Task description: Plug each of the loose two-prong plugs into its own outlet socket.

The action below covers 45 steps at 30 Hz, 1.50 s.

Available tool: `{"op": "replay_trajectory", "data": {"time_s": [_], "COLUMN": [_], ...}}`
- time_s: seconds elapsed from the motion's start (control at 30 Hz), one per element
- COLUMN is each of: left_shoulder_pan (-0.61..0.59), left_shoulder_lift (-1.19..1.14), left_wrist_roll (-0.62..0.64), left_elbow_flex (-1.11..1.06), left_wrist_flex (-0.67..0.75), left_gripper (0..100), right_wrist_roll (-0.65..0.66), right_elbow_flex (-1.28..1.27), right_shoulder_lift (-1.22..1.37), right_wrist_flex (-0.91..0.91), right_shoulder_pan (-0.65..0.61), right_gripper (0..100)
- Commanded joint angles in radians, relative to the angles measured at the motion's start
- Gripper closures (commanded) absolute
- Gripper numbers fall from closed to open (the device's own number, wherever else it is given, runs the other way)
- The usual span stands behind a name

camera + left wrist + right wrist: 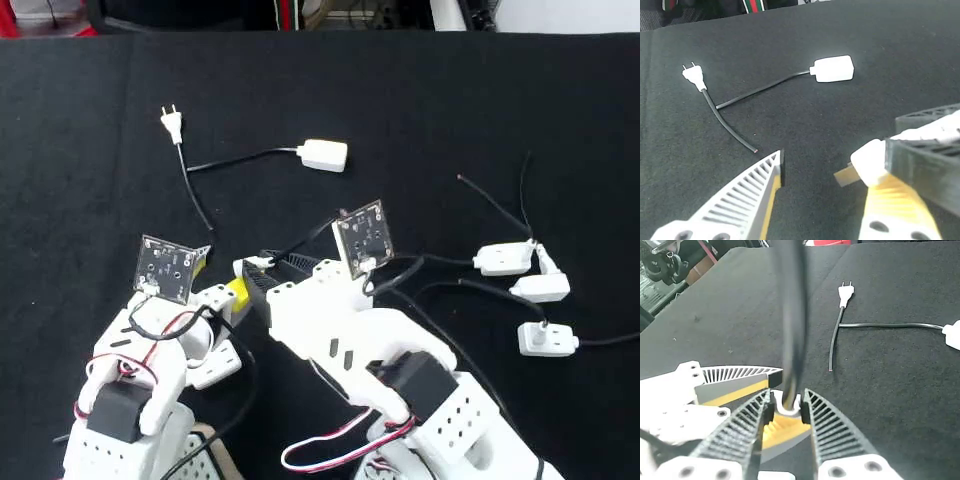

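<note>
A white two-prong plug [787, 407] with a thick black cable [791, 325] sits in my right gripper [787, 397], which is shut on it. In the left wrist view this plug [871, 162] rests against one yellow pad [892, 197] of my left gripper [822, 165], which stands open. The two grippers meet at the table's middle front [245, 285]. A loose plug [171, 121] lies at the far left, its cable crossing that of a white outlet socket [323, 154]. The left wrist view shows the same loose plug [692, 75] and socket [834, 68].
Three more white sockets [503, 258] [540, 288] [546, 339] with black cables lie in a cluster at the right. The black cloth covers the table [450, 100]. Both arm bodies take up the front edge.
</note>
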<state>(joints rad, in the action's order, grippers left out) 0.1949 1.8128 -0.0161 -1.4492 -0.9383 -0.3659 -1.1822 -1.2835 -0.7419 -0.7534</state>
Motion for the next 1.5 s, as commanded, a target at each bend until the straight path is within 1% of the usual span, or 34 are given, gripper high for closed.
{"op": "replay_trajectory", "data": {"time_s": [0.0, 0.23, 0.37, 0.47, 0.53, 0.63, 0.8, 0.9, 0.97, 1.03, 1.13, 1.23, 1.3, 1.47], "left_shoulder_pan": [-0.022, -0.025, -0.073, -0.111, -0.139, -0.185, -0.26, -0.28, -0.272, -0.232, -0.145, -0.056, -0.016, 0.002], "left_shoulder_lift": [0.011, 0.011, 0.011, 0.011, 0.011, 0.011, 0.011, 0.011, 0.011, 0.011, 0.011, 0.011, 0.009, 0.009], "left_wrist_roll": [0.005, -0.009, -0.123, -0.242, -0.328, -0.427, -0.546, -0.615, -0.666, -0.724, -0.781, -0.815, -0.868, -0.976], "left_elbow_flex": [0.013, 0.024, 0.025, 0.061, 0.082, 0.091, 0.084, 0.082, 0.073, 0.061, 0.028, -0.024, -0.062, -0.131], "left_wrist_flex": [0.032, -0.034, -0.103, -0.21, -0.287, -0.374, -0.4, -0.407, -0.436, -0.468, -0.511, -0.505, -0.493, -0.463], "left_gripper": [73, 73, 73, 73, 73, 73, 73, 73, 73, 73, 73, 73, 73, 73], "right_wrist_roll": [0.009, 0.044, 0.081, 0.095, 0.133, 0.153, 0.259, 0.325, 0.371, 0.442, 0.539, 0.583, 0.603, 0.651], "right_elbow_flex": [0.045, 0.047, 0.047, 0.044, 0.038, 0.033, 0.038, 0.07, 0.099, 0.137, 0.232, 0.323, 0.355, 0.364], "right_shoulder_lift": [-0.002, -0.002, -0.001, -0.001, -0.001, 0.013, 0.124, 0.214, 0.271, 0.321, 0.375, 0.39, 0.39, 0.394], "right_wrist_flex": [-0.012, -0.02, -0.017, -0.005, -0.005, -0.005, -0.003, -0.006, -0.008, -0.041, -0.176, -0.311, -0.364, -0.393], "right_shoulder_pan": [-0.005, -0.003, 0.023, 0.068, 0.071, 0.074, 0.069, 0.072, 0.087, 0.127, 0.207, 0.285, 0.331, 0.402], "right_gripper": [98.7, 98.7, 98.7, 98.7, 98.7, 98.7, 98.7, 98.7, 98.7, 98.7, 98.7, 98.7, 98.7, 98.7]}}
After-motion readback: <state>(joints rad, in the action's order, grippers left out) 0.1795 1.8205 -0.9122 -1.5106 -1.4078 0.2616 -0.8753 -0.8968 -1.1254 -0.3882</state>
